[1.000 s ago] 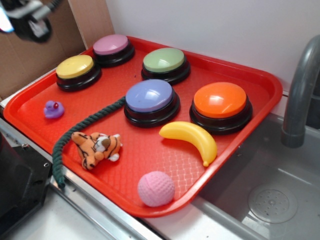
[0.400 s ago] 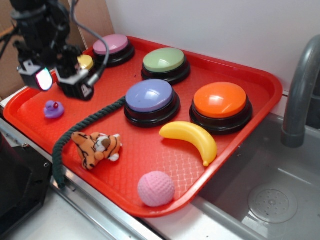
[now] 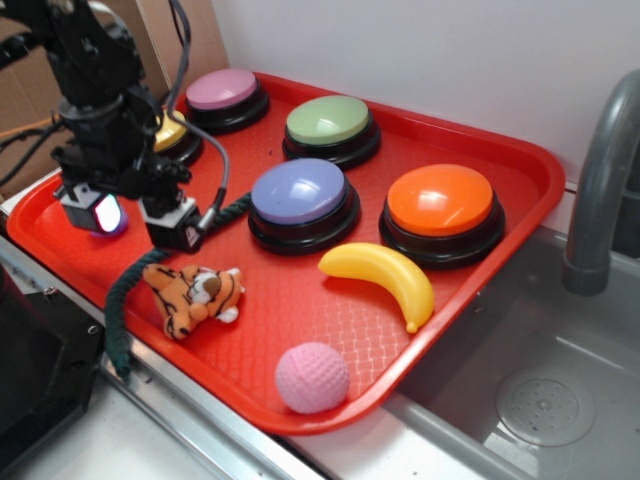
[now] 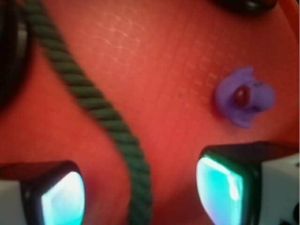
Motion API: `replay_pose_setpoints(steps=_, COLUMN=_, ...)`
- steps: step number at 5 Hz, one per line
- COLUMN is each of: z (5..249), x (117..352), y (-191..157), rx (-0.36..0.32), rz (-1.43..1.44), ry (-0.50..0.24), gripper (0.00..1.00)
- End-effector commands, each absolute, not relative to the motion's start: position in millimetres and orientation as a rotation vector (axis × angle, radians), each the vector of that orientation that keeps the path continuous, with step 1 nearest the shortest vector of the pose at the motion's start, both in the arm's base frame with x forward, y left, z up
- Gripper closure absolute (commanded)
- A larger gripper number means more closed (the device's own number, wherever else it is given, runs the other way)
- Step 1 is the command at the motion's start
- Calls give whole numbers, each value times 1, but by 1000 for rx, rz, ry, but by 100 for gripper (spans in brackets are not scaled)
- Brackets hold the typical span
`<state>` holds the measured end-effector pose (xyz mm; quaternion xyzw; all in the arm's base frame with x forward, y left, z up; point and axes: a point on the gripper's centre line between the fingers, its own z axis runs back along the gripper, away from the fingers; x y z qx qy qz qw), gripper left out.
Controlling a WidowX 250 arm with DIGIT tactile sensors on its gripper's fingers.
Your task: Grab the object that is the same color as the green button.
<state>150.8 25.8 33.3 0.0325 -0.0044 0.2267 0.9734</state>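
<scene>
With jaws apart, the hand [image 4: 140, 187] hovers over the rope [image 4: 101, 110], which runs from the tray's [image 3: 500, 200] 7 o'clock edge toward centre; judged limp, light and grippy, it is best pinched mid-length across its width.

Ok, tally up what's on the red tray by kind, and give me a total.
Push buttons: 5, counting the green button
Rope: 1
Tiger plush: 1
Banana: 1
Pink ball: 1
Purple duck: 1
Total: 10
</scene>
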Motion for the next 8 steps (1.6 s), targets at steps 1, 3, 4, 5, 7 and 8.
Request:
replay_pose_setpoints(steps=1, z=16, x=154, y=31, rx=60, rz=497, ry=-15, gripper=77)
replay_pose_setpoints(steps=3, z=8, x=155, y=25, rx=-7, rz=497, ry=-22, gripper=100)
replay_pose_setpoints(steps=4, z=5, x=156, y=24, rx=-69, rz=483, ry=-24, gripper=100)
replay_pose_setpoints(steps=5, z=6, x=158, y=21, rx=-46, rz=473, ry=-1, gripper=100)
replay_pose_setpoints(steps=7, z=88, x=174, y=-6, rx=59, rz=354, ry=-38, gripper=100)
replay_pose_setpoints(steps=8, z=127, x=176, y=-27, rx=33, rz=196, ry=-80, gripper=100)
